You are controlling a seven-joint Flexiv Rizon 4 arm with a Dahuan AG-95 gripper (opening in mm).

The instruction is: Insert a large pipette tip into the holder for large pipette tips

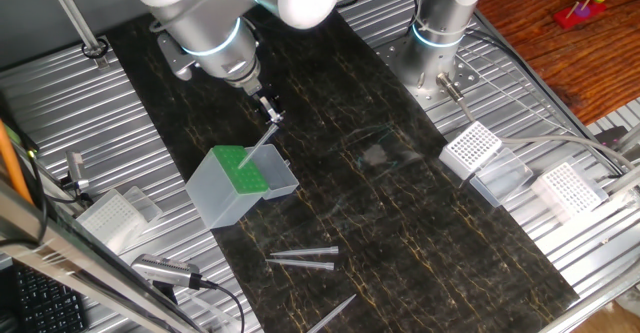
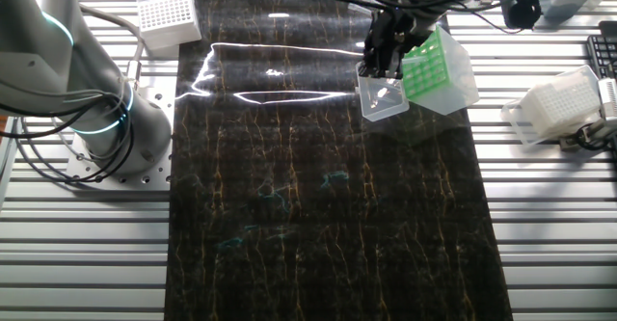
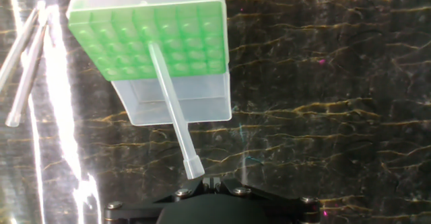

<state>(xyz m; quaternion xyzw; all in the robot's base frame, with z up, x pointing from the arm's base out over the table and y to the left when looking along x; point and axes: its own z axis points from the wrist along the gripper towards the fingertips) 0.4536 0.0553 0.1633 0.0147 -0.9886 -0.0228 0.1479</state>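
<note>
The holder for large pipette tips (image 1: 218,201) is a pale grey-blue box with a green grid top (image 1: 241,170) and its clear lid (image 1: 281,180) hinged open. It also shows in the other fixed view (image 2: 445,76) and the hand view (image 3: 158,39). My gripper (image 1: 270,116) hovers beside and above it, shut on nothing, just beside the wide end of a large pipette tip (image 3: 172,109). The tip slants down, and its narrow end rests on a grid hole near the middle of the green top. In the hand view the fingertips (image 3: 205,181) sit close together at the bottom edge.
Loose pipette tips (image 1: 302,260) lie on the black mat in front of the holder and show at the hand view's left (image 3: 20,56). White grid racks stand at the right (image 1: 471,149), (image 1: 566,188) and left (image 1: 105,215). A second arm's base (image 1: 440,35) stands at the back.
</note>
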